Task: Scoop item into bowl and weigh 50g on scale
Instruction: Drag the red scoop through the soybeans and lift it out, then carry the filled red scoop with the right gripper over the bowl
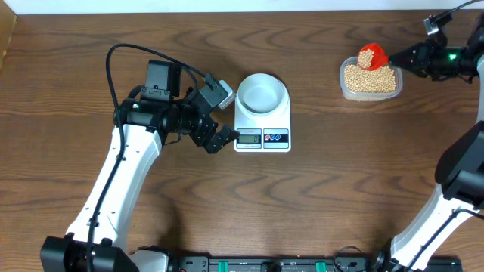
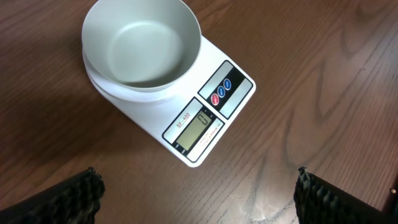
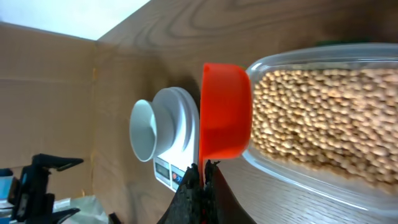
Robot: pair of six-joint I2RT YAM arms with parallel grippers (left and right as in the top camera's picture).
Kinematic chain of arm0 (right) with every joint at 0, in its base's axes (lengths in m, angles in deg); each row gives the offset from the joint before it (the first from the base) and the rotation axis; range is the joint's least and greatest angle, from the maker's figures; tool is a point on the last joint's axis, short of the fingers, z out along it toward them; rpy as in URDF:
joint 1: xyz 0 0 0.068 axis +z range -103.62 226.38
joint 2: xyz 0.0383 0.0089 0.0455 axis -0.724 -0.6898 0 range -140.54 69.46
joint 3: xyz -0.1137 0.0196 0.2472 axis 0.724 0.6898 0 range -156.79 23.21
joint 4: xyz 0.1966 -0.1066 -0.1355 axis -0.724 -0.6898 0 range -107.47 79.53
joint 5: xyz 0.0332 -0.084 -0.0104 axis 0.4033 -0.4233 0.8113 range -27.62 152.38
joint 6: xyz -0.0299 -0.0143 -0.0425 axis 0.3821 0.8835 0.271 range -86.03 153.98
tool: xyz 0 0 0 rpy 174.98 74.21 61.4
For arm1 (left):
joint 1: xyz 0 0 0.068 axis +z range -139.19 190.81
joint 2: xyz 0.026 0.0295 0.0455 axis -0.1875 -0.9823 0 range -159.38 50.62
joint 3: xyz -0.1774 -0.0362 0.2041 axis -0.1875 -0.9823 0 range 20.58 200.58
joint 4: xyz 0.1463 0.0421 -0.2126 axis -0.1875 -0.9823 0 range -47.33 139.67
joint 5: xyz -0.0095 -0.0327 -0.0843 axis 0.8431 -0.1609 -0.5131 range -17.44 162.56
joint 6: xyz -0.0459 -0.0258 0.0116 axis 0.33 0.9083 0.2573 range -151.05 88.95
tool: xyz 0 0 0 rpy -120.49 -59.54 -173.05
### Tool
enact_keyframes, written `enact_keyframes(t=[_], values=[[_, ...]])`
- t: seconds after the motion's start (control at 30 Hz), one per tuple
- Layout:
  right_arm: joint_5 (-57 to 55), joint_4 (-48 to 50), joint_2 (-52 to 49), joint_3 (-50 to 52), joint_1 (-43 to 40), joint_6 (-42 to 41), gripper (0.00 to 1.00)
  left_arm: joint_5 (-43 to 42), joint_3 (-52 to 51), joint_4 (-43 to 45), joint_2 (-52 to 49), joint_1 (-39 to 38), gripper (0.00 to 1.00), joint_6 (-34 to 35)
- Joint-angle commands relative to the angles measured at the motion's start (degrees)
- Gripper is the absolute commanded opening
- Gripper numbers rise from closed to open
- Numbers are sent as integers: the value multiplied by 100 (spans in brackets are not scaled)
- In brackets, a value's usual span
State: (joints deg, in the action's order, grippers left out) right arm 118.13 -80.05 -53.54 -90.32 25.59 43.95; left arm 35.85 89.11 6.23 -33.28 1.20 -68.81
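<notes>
A small white bowl (image 1: 262, 93) (image 2: 142, 45) (image 3: 143, 130) stands empty on the white scale (image 1: 263, 127) (image 2: 211, 115) (image 3: 169, 168) at the table's centre. Tan beans (image 1: 370, 78) (image 3: 323, 112) fill a clear container (image 1: 370, 92) (image 3: 298, 180) at the back right. My right gripper (image 1: 398, 58) (image 3: 202, 168) is shut on the handle of an orange scoop (image 1: 372, 56) (image 3: 225, 112), held over the container's back edge. My left gripper (image 1: 223, 139) (image 2: 199, 193) is open just left of the scale's display, with nothing between its fingers (image 2: 68, 199).
Wooden tabletop (image 1: 340, 181) all round. A cardboard wall (image 3: 43, 93) shows behind the scale in the right wrist view. The arm bases stand at the front edge.
</notes>
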Motion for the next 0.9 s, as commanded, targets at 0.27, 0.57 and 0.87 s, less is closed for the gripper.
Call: enact_keyframes(t=[0.27,0.57,0.87], values=[[507,448,-87,-101,789,-269,1,26,-50,-9,0,-13,100,-81],[505,927,-87,-101,1670,-483,1,26,-50,-9,0,-13,100,-81],[107,1370,-87,-101,2411,-474,1,26,-50,-9,0,-13,100,-81]])
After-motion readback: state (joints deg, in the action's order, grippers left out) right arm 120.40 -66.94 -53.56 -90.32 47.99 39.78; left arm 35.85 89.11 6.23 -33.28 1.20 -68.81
